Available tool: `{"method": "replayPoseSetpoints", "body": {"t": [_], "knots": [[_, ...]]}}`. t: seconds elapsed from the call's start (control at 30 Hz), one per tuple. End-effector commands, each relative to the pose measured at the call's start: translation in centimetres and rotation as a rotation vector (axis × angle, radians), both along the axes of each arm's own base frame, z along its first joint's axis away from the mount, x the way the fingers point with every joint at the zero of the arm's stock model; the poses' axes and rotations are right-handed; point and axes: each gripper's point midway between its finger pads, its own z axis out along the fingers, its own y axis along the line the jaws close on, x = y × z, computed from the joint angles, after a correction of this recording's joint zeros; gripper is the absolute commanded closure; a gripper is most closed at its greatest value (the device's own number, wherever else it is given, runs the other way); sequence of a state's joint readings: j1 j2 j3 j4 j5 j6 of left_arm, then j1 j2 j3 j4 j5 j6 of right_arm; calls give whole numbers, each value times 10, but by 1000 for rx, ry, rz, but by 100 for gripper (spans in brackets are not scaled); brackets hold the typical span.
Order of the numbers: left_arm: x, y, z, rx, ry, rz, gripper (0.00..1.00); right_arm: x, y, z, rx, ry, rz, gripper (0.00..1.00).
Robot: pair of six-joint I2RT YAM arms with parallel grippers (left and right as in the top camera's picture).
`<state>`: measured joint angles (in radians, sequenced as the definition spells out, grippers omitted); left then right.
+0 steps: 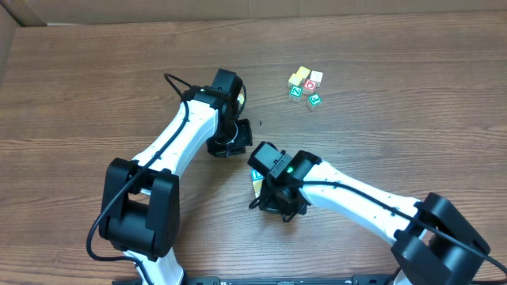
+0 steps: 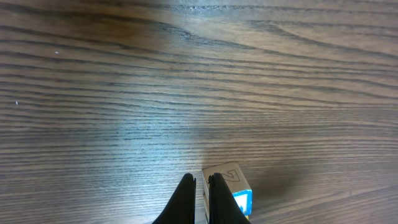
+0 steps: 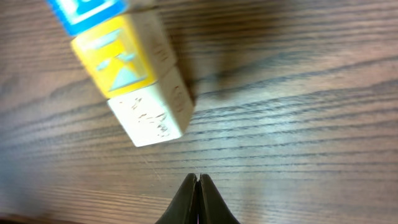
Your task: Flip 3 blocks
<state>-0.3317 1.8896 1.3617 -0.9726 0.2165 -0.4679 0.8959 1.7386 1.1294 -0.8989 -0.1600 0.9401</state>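
Note:
Three blocks lie in a touching row in the right wrist view: a blue-framed block at the top edge, a pale yellow block in the middle, and a whitish block with faint marks. My right gripper is shut and empty, below and right of the whitish block, apart from it. From overhead only a sliver of the blocks shows beside the right gripper. My left gripper is shut with nothing between its fingers. A block with a blue face lies on the table below its right finger.
A tight group of yellow, red, green and white cubes lies at the back right of the wooden table. A bright yellow cube peeks out behind the left arm. The two wrists are close together mid-table.

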Motion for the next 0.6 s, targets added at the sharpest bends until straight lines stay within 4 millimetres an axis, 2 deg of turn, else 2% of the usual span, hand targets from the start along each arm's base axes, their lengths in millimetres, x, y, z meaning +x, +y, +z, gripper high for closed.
{"method": "replayPoseSetpoints", "body": {"t": [0.0, 0.1, 0.23, 0.4, 0.57], "knots": [[-5, -3, -17, 23, 37, -35, 96, -2, 4, 5, -76, -176, 165, 96], [-3, -9, -20, -4, 55, -43, 96, -4, 10, 6, -124, -276, 218, 96], [-6, -18, -22, -46, 85, -47, 96, -13, 26, 7, -92, -314, 262, 96], [-7, -19, -28, -35, 95, -53, 96, -9, 18, 3, -134, -352, 263, 96], [-6, -23, -30, -36, 89, -56, 96, -9, 17, -11, -119, -371, 258, 96]]}}
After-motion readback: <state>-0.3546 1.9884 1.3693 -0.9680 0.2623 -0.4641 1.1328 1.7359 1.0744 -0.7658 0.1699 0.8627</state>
